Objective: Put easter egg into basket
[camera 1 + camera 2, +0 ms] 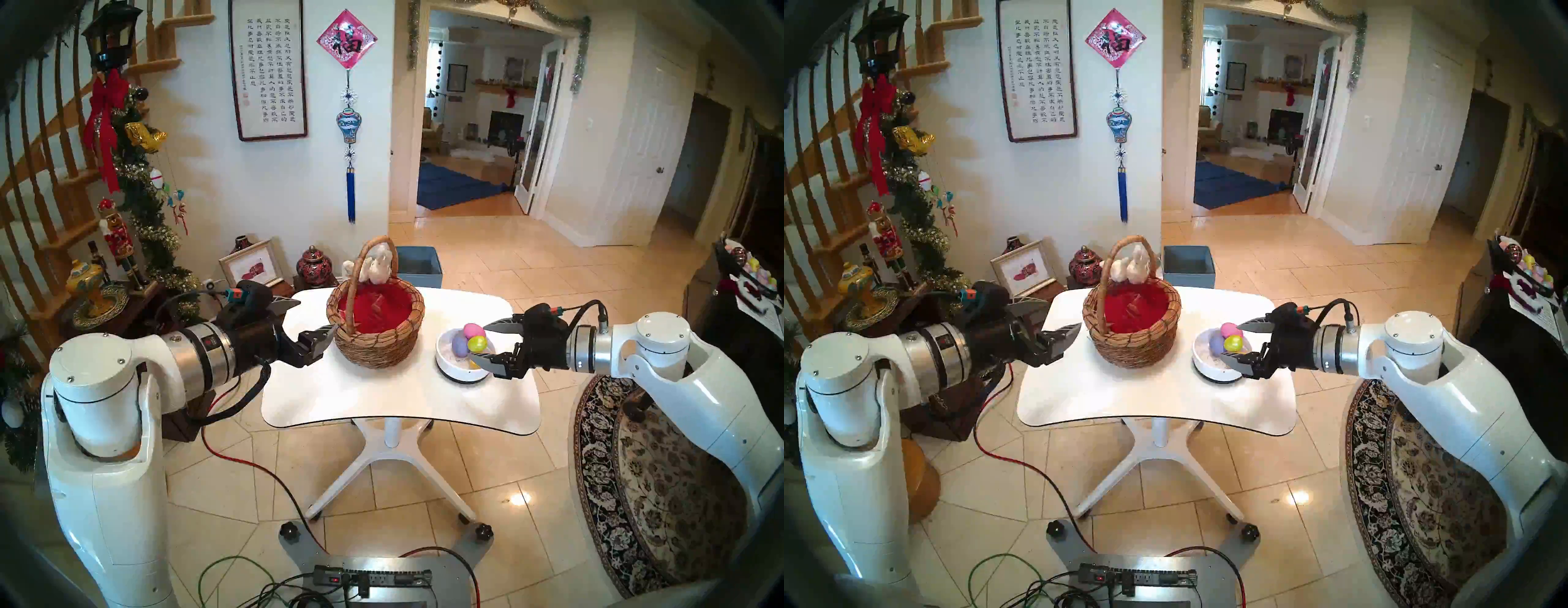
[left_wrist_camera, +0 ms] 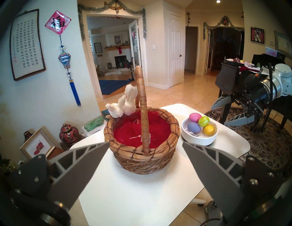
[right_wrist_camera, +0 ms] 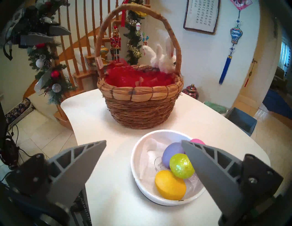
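A brown wicker basket (image 1: 375, 339) (image 3: 140, 110) with a tall handle, red lining and a white plush bunny (image 2: 126, 105) stands on the white table (image 1: 382, 403). To its right a low white bowl (image 1: 462, 371) (image 3: 134, 157) holds several easter eggs: pink (image 2: 195, 117), purple (image 3: 172, 151), glittery green (image 3: 180, 165) and yellow (image 3: 169, 184). My right gripper (image 1: 481, 343) (image 3: 143, 142) is open at the bowl's right side, well above its rim, with nothing held. Left of the basket, my left gripper (image 1: 316, 316) (image 2: 146, 142) is open and empty.
A grey-blue box (image 1: 418, 265) sits on the floor behind the table. A low wooden stand with vases and a picture frame (image 1: 250, 265) is at the left. A patterned rug (image 1: 657, 488) lies under the right arm. Cables (image 1: 254, 467) trail on the tiles.
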Tool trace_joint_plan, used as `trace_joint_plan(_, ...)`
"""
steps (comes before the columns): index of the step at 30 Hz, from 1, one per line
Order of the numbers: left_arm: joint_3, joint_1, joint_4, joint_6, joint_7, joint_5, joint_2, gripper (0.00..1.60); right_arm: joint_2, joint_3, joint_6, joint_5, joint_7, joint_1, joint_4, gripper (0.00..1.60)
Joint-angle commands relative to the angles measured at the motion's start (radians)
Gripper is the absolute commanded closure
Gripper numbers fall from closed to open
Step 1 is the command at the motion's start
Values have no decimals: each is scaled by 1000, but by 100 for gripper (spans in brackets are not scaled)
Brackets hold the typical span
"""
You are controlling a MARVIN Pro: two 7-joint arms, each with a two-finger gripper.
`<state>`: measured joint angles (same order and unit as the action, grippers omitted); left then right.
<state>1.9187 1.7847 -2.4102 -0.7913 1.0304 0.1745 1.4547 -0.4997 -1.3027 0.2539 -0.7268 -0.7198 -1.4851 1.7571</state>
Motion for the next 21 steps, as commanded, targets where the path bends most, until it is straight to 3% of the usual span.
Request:
trace_joint_plan(1, -2, -1, -5, 0, 0, 0, 0, 0, 30, -4, 0, 40, 20, 3, 20, 0)
trace_joint_plan(21, -2, -1, -5, 0, 0, 0, 0, 0, -28, 26, 60, 84, 83, 34, -6, 0)
